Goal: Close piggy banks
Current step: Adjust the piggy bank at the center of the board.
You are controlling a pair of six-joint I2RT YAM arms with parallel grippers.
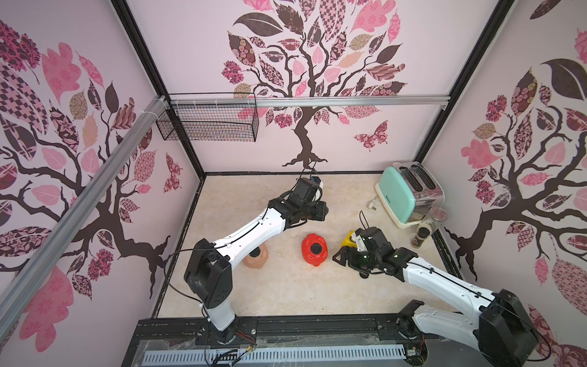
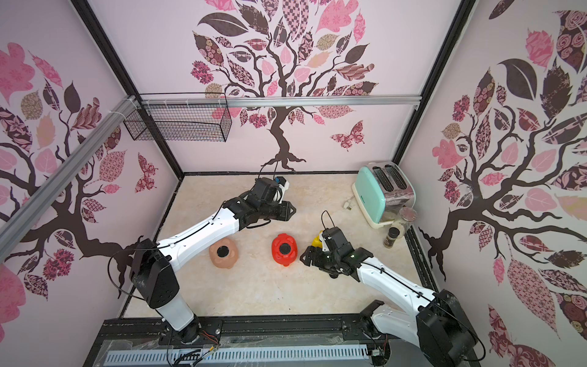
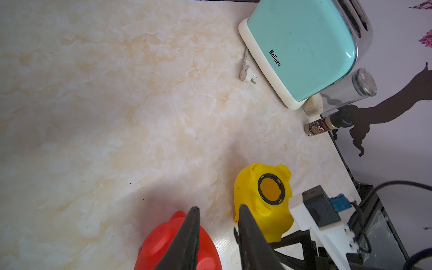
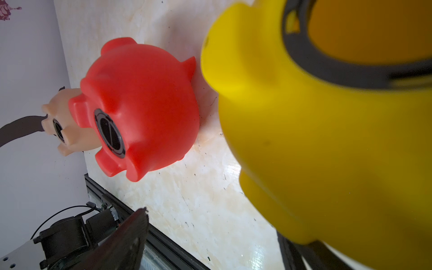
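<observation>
Marble tabletop [image 1: 286, 292] boxed by tree-print walls. Peach-pink piggy bank [image 2: 222, 262] and red piggy bank [image 2: 284, 260] laid belly-up, black plugs [image 2: 286, 248] seated: judged done. Yellow piggy bank [image 3: 247, 194] remaining, belly hole open, plug on the table just in front. Right pincer [image 2: 313, 255] spread wide beside it, nothing clamped. Left pincer [image 3: 219, 209] nearly closed, empty, raised behind red bank. Room open front and back-centre; yellow side crowded by toaster [image 1: 403, 193], spice jar [image 1: 421, 236], black edge rail [image 1: 444, 251].
</observation>
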